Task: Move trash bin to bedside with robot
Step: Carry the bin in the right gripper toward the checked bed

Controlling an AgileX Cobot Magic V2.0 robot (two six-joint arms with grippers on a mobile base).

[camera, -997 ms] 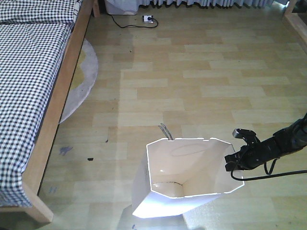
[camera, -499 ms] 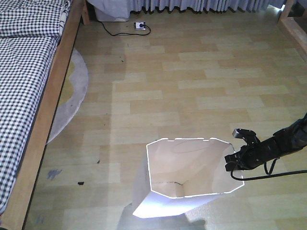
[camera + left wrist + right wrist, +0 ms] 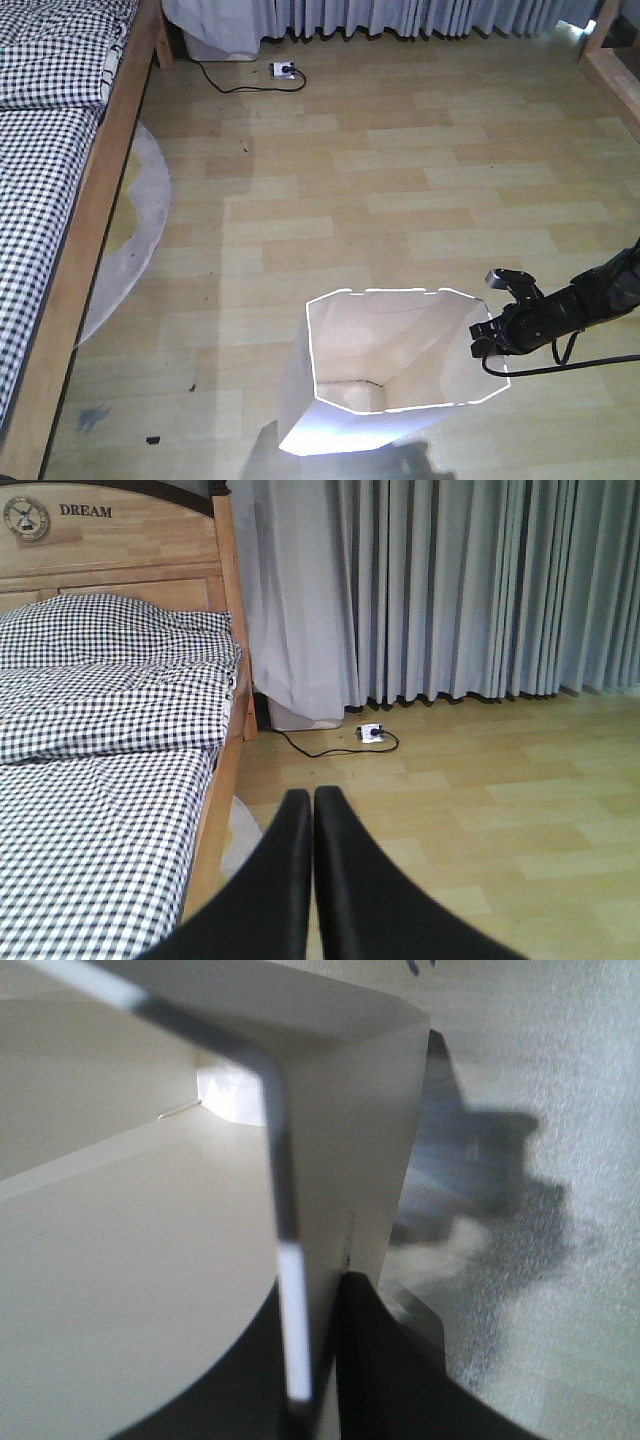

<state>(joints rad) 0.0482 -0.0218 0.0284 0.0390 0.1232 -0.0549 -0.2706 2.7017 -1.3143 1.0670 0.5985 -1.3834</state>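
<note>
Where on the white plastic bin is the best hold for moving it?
Take the white thin-walled plastic bin by its rim's right corner, coming from the right: the thin upright wall suits a pinch, inside and outside, as the right hand holds it.

Front downward, left wrist level, right wrist against trash bin (image 3: 150,1290)
</note>
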